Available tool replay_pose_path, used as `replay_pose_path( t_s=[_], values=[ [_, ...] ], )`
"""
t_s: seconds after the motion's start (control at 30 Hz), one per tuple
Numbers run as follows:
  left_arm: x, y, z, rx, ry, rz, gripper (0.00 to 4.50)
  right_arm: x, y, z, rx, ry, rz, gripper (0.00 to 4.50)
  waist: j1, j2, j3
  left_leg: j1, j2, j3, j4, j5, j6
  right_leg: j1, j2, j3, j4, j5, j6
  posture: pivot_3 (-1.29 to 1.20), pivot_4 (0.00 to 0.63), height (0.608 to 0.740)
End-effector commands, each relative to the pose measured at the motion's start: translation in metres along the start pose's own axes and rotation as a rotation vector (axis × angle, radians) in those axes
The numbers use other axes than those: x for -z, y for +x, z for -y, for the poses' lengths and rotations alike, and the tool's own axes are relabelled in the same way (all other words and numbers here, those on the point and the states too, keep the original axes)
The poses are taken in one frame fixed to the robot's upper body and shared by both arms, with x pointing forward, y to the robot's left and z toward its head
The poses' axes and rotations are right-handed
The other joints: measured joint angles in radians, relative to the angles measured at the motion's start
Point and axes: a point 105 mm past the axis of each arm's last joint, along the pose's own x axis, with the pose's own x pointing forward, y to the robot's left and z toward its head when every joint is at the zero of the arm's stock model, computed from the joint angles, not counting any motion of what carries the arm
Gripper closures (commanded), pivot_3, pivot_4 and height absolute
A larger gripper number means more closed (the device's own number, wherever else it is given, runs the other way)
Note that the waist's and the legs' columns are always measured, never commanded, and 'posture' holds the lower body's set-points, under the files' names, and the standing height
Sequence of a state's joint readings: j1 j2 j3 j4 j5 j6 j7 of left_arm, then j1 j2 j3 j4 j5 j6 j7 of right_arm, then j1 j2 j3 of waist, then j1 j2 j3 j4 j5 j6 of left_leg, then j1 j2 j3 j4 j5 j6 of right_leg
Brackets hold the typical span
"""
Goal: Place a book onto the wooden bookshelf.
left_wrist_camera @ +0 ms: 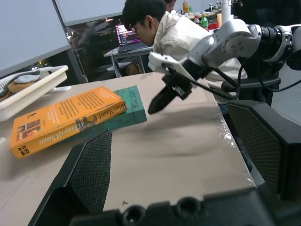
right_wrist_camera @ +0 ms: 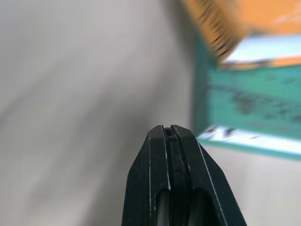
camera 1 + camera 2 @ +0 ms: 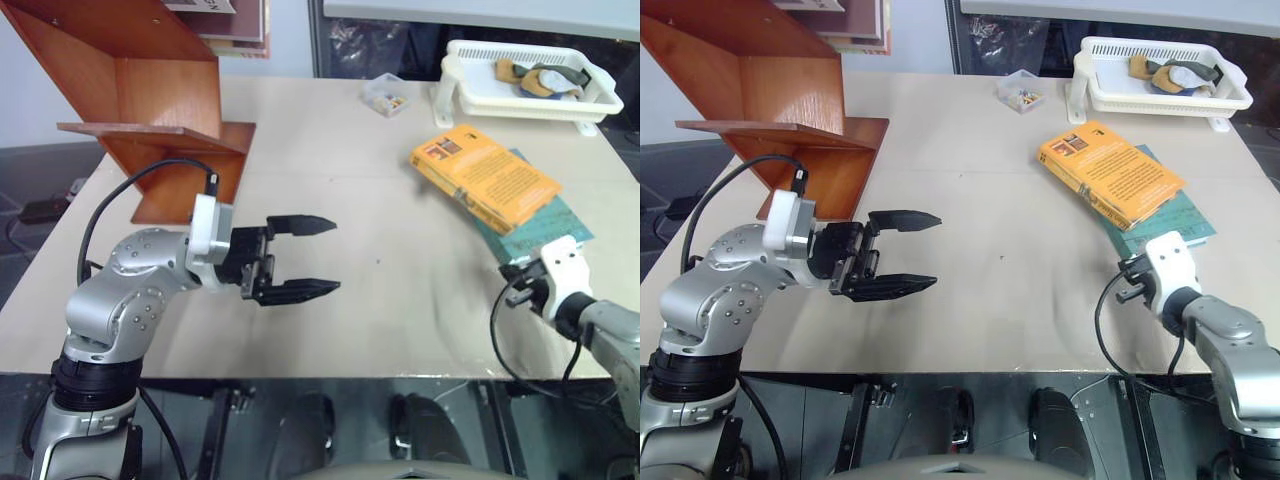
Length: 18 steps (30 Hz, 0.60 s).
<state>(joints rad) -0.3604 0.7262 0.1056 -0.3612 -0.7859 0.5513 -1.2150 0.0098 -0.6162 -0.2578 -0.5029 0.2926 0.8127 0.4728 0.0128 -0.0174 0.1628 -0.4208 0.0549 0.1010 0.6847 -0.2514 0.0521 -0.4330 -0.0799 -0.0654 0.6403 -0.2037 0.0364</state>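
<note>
The orange-yellow book [image 3: 485, 172] lies flat at the right of the table, stacked on a thin teal book [image 3: 548, 228]. The reddish-brown wooden bookshelf [image 3: 150, 110] stands at the far left with slanted boards. My left gripper [image 3: 325, 256] hovers over the table's left middle, pointing right, open and holding nothing. In its wrist view the book [image 1: 66, 117] shows spine-on. My right gripper [image 2: 169, 128] is shut and empty, hanging just short of the near corner of the teal book [image 2: 249, 103], below the orange book [image 2: 235, 23]. From the left wrist view the right gripper [image 1: 155, 106] points down toward the tabletop.
A white plastic basket [image 3: 470, 75] with a few items stands at the back right. A small clear box [image 3: 385, 93] sits at the back middle. A seated person [image 1: 178, 33] is beyond the table's right side. The table's near edge [image 3: 300, 372] runs just below both arms.
</note>
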Motion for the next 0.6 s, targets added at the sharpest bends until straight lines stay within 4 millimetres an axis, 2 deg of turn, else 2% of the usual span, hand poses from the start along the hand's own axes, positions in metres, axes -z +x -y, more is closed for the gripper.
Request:
replay_pose_path(
  t_s=[0.03, 0.07, 0.1, 0.13, 0.27, 0.37, 0.5, 0.53, 0.57, 0.6],
  values=[
    [-0.006, 0.004, 0.001, 0.011, 0.044, 0.014, 0.00, -0.029, -0.004, 0.028, 0.117, -0.039, 0.087, 4.45, -0.001, 0.000, 0.000, 0.000, 0.000, 0.000, 0.000, 0.000, 0.000, 0.000, 0.000, 0.000, 0.000, 0.000, 0.000, 0.00, 0.150, 0.740],
    [-0.006, 0.004, 0.000, 0.011, 0.045, 0.015, 0.00, -0.035, -0.004, 0.040, 0.170, -0.057, 0.094, 4.45, -0.002, 0.000, 0.000, 0.000, 0.000, 0.001, 0.000, 0.000, 0.000, 0.000, 0.000, 0.000, 0.000, 0.000, 0.000, 0.00, 0.150, 0.740],
    [-0.006, 0.005, 0.000, 0.011, 0.046, 0.016, 0.00, -0.039, -0.003, 0.052, 0.227, -0.079, 0.094, 3.95, -0.002, 0.000, 0.000, 0.000, 0.000, 0.001, 0.000, 0.000, 0.000, 0.000, 0.000, 0.000, 0.000, 0.000, 0.000, 0.00, 0.150, 0.740],
    [-0.006, 0.006, 0.000, 0.011, 0.047, 0.018, 0.00, -0.042, -0.002, 0.065, 0.291, -0.096, 0.093, 3.71, -0.002, 0.001, 0.000, 0.000, 0.000, 0.001, 0.000, 0.000, 0.000, 0.000, 0.000, 0.000, 0.000, 0.000, 0.000, 0.00, 0.150, 0.740],
    [-0.006, 0.008, 0.000, 0.013, 0.051, 0.020, 0.00, -0.048, 0.008, 0.116, 0.558, -0.231, 0.025, 1.81, -0.001, 0.001, 0.000, 0.000, -0.001, 0.001, 0.000, 0.000, 0.000, 0.000, 0.000, 0.000, 0.000, 0.000, 0.000, 0.00, 0.150, 0.740],
    [-0.007, 0.008, 0.000, 0.009, 0.056, 0.022, 0.00, -0.039, 0.026, 0.137, 0.575, -0.201, -0.070, 1.81, -0.003, 0.000, 0.000, -0.001, -0.001, 0.002, -0.001, 0.000, 0.000, -0.002, 0.000, 0.001, 0.000, 0.000, 0.000, 0.00, 0.150, 0.740],
    [-0.007, 0.009, 0.001, 0.002, 0.061, 0.022, 0.00, -0.036, 0.044, 0.160, 0.573, -0.136, -0.102, 1.81, -0.016, 0.001, 0.001, -0.001, -0.001, 0.003, -0.001, 0.000, 0.000, -0.002, 0.001, 0.003, 0.000, 0.001, 0.000, 0.00, 0.150, 0.740],
    [-0.007, 0.009, 0.001, -0.001, 0.062, 0.022, 0.00, -0.035, 0.048, 0.166, 0.574, -0.115, -0.107, 2.31, -0.020, 0.001, 0.001, -0.001, -0.001, 0.003, -0.001, 0.000, 0.000, -0.002, 0.001, 0.003, 0.000, 0.001, 0.001, 0.00, 0.150, 0.740],
    [-0.007, 0.009, 0.002, -0.004, 0.064, 0.021, 0.00, -0.034, 0.050, 0.170, 0.574, -0.113, -0.115, 2.55, -0.022, 0.002, 0.002, -0.001, -0.001, 0.003, -0.001, 0.000, 0.000, -0.002, 0.001, 0.003, 0.000, 0.002, 0.002, 0.00, 0.150, 0.740],
    [-0.007, 0.009, 0.002, -0.005, 0.065, 0.020, 0.00, -0.033, 0.052, 0.173, 0.573, -0.118, -0.120, 3.11, -0.024, 0.001, 0.002, -0.001, -0.001, 0.003, -0.001, 0.000, 0.000, -0.002, 0.001, 0.003, 0.000, 0.002, 0.003, 0.00, 0.150, 0.740]
  ],
)
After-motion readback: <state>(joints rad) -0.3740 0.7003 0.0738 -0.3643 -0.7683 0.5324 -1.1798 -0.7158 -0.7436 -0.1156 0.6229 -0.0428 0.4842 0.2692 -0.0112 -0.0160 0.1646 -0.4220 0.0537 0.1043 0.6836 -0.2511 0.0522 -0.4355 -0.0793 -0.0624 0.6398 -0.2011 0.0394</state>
